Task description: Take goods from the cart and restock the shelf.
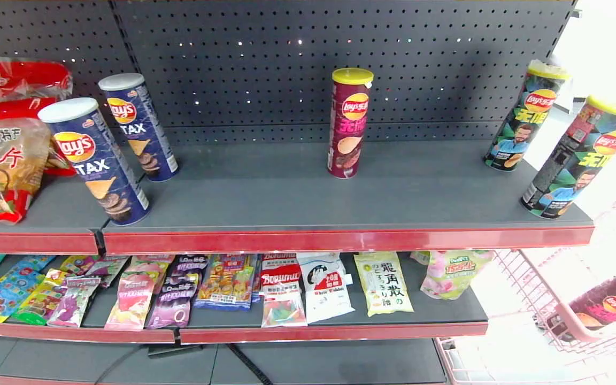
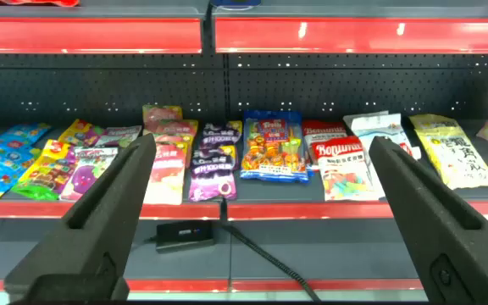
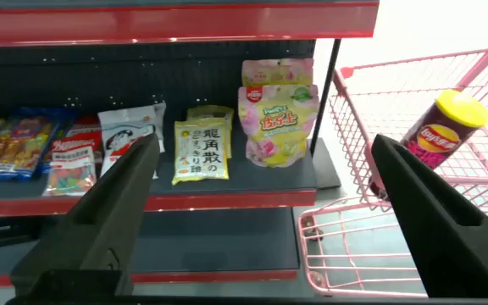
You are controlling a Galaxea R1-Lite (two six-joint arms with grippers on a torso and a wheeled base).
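Note:
A pink wire cart (image 1: 527, 299) stands at the lower right, past the shelf's end, with a maroon yellow-lidded chip can (image 1: 605, 307) lying tilted in it. The cart (image 3: 354, 110) and that can (image 3: 443, 127) also show in the right wrist view, beyond my right gripper (image 3: 265, 144), which is open and holds nothing. My left gripper (image 2: 261, 144) is open too and faces the lower shelf's snack bags (image 2: 269, 148). On the upper shelf (image 1: 286, 208) stand a maroon can (image 1: 348, 123), two blue cans (image 1: 94, 160) and two dark cans (image 1: 580, 158) at the right end.
Red snack bags (image 1: 3, 155) lean at the upper shelf's left end. Several flat candy and snack bags (image 1: 281, 289) cover the lower shelf. A black box with a cable (image 2: 185, 233) lies on the bottom shelf. Wide bare stretches lie between the upper shelf's cans.

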